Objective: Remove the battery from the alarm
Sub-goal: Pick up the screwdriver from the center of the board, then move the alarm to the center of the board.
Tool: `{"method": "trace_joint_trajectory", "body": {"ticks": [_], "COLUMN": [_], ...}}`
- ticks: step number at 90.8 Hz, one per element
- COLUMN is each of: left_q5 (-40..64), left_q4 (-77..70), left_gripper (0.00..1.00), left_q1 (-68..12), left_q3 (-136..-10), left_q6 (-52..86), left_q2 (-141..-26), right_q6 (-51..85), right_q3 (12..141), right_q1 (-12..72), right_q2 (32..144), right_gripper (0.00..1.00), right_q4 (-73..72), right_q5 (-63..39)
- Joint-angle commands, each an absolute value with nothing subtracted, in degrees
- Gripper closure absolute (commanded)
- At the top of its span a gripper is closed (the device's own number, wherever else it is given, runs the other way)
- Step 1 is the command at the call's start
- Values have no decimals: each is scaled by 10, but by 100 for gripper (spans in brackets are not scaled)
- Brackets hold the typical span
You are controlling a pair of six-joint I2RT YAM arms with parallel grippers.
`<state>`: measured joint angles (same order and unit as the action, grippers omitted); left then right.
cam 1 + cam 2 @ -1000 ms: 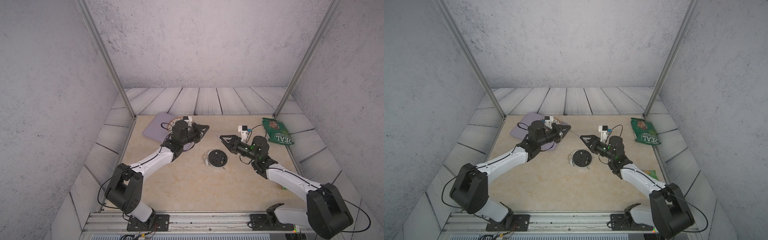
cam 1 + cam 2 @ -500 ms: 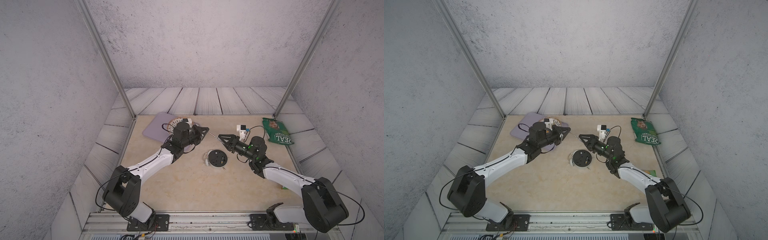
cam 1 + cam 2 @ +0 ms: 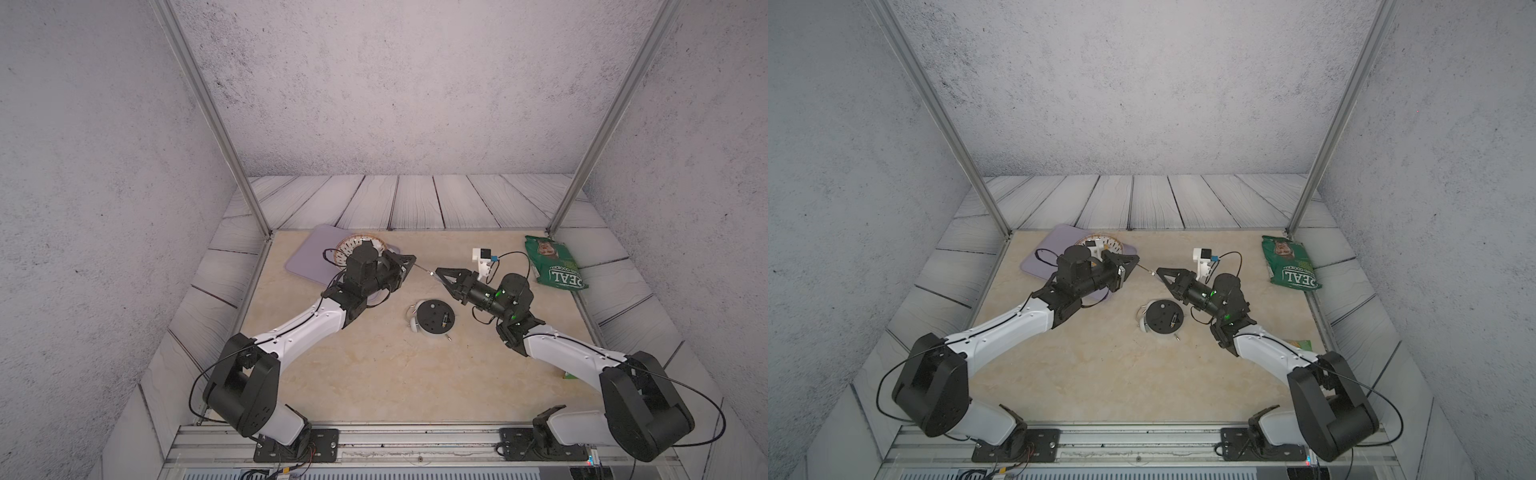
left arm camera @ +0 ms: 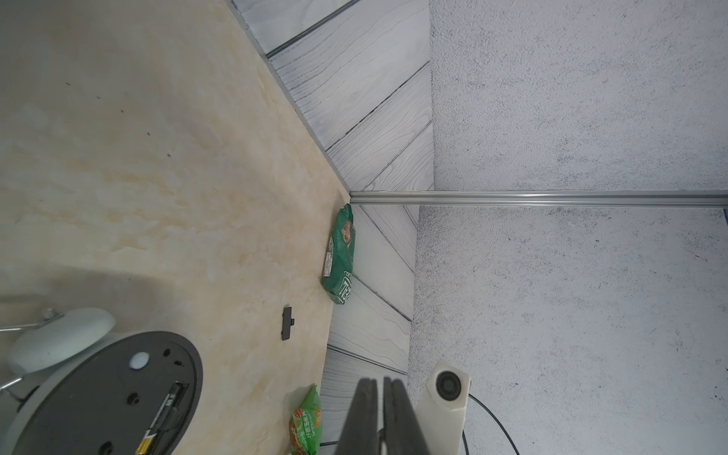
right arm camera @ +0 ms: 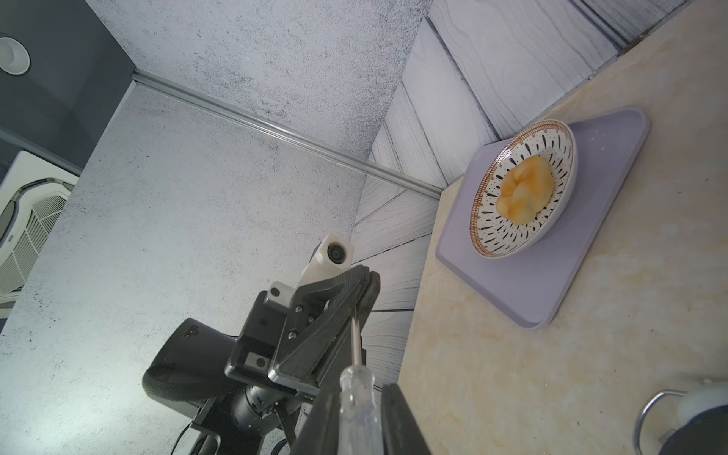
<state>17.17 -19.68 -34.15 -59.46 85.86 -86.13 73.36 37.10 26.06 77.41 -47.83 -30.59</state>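
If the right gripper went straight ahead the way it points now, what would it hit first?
Probably the left gripper, facing it and clamped on the screwdriver whose handle sits between the right gripper's fingers.

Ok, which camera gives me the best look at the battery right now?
The left wrist view: the battery lies close and large in the open slot in the black back of the alarm, gold end visible. In both top views the battery is only a tiny sliver. The right wrist view catches just the alarm's edge, no battery.
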Motion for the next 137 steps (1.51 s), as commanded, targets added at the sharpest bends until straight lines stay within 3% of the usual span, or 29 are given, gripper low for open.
{"method": "trace_joint_trajectory", "body": {"ticks": [1, 9, 16, 23, 27, 37, 46, 68, 81, 93, 124, 137], "left_q5": [171, 164, 167, 169, 167, 171, 187, 240, 264, 271, 253, 227], "left_q4": [-209, -205, -205, -188, -165, -86, -3, 230, 348, 405, 429, 475], "left_gripper": [100, 100, 100, 100, 92, 57, 40, 22, 21, 21, 23, 37], "left_q1": [-350, -353, -354, -354, -353, -350, -346, -349, -365, -380, -383, -379], "left_q3": [-590, -589, -590, -587, -585, -589, -611, -745, -843, -914, -1092, -1148], "left_q6": [849, 850, 850, 839, 823, 748, 633, 263, 90, -8, -21, -33], "left_q2": [-853, -848, -848, -842, -837, -829, -833, -900, -990, -1063, -1243, -1300], "right_q6": [734, 734, 733, 724, 715, 688, 650, 472, 432, 428, 416, 417], "right_q3": [367, 371, 373, 367, 364, 347, 332, 399, 433, 446, 472, 474], "right_q1": [265, 265, 265, 261, 255, 229, 196, 118, 89, 86, 86, 86], "right_q2": [784, 790, 793, 783, 771, 721, 649, 470, 433, 422, 427, 432], "right_gripper": [79, 82, 100, 100, 100, 100, 100, 100, 100, 100, 100, 100], "right_q4": [-491, -492, -492, -476, -458, -392, -289, 165, 324, 368, 388, 383], "right_q5": [-294, -291, -287, -280, -280, -275, -270, -199, -162, -160, -171, -183]}}
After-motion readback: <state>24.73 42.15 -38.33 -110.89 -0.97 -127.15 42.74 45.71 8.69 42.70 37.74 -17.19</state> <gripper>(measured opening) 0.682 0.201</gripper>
